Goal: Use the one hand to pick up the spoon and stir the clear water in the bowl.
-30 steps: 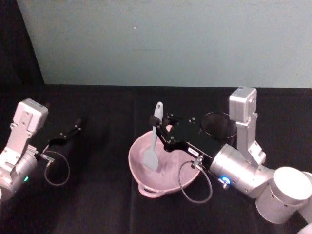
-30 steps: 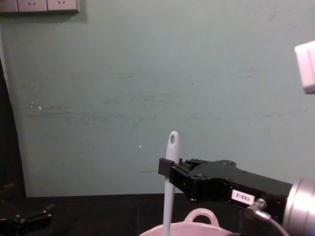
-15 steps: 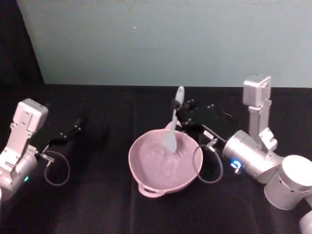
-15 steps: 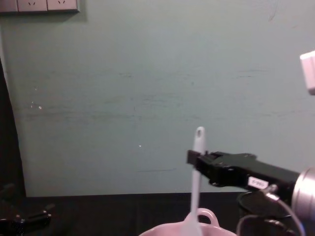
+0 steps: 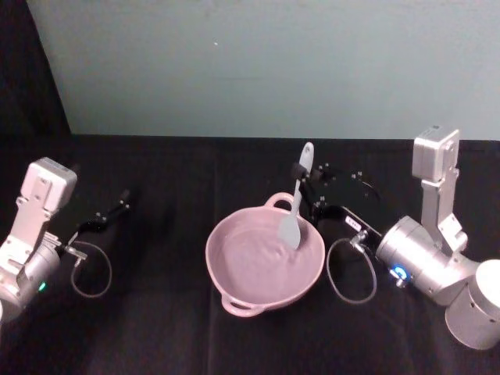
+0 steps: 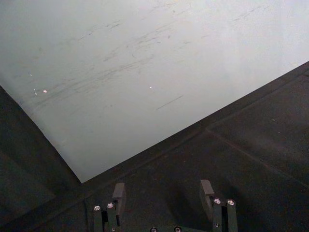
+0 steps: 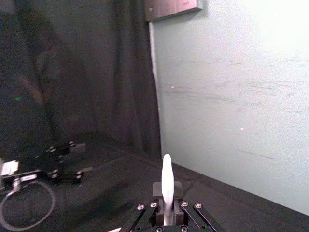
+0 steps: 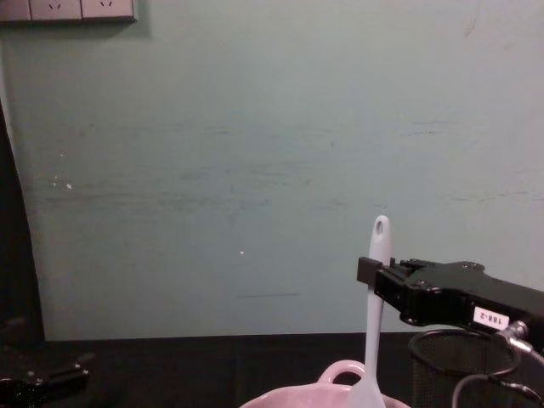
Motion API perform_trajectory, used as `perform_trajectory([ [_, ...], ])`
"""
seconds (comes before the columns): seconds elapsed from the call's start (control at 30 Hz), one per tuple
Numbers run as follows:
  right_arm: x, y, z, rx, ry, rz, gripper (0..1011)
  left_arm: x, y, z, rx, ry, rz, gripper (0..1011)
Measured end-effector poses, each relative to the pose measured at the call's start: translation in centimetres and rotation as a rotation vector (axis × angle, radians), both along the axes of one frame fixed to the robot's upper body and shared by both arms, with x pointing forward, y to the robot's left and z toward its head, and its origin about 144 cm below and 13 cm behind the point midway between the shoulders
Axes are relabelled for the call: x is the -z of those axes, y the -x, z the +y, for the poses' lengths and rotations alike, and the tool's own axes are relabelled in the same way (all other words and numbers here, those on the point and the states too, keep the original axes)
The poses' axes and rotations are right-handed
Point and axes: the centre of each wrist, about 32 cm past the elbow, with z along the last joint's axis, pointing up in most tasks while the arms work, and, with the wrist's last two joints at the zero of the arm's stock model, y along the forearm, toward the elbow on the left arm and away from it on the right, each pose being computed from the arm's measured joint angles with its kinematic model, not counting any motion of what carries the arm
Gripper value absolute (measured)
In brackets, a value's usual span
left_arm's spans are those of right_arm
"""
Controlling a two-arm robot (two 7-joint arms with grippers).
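- The pink bowl (image 5: 212, 269) sits loose on the black tablecloth (image 5: 156, 328), directly in front of the robot. A hard stroke could slop water over its near rim, and a sideways push could make the whole bowl slide.
- The wrist cable (image 5: 351, 271) loops down just beside the bowl's right rim. In a wide stir it may catch that rim and drag the bowl.
- The white spoon (image 5: 298, 194) stands almost upright, with its flat head low at the bowl's far right side, close to the rim. I cannot tell whether the head is in the water. A sweep further right would likely knock the head against the rim, while one held too high would stir nothing.
- The right gripper (image 5: 301, 173) is clamped on the slim handle high up, just under the holed end. That leaves a long length below the grip, so drag from the water or a bump on the rim could twist the spoon or slide it out of the grip.
- The left gripper (image 5: 117, 205) is parked well off to the left with its fingers apart. It seems unlikely to interfere.
- The black wire-mesh cup (image 8: 438, 374) stands just behind the right gripper, so a circle reaching too far back could tip it.
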Motion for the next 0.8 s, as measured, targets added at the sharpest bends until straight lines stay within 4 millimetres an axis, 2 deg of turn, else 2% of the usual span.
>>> perform_trajectory([
  [0.4, -0.4, 2.5, 2.2, -0.133, 0.041, -0.017, 112, 0.0, 0.0, 0.0, 0.0, 0.0, 0.0, 1005],
  [0.57, -0.3, 2.6, 3.3, -0.16, 0.025, -0.013, 112, 0.0, 0.0, 0.0, 0.0, 0.0, 0.0, 1005],
  [0.8, 0.1, 1.4, 4.2, -0.157, -0.014, 0.014, 112, 0.0, 0.0, 0.0, 0.0, 0.0, 0.0, 1005],
])
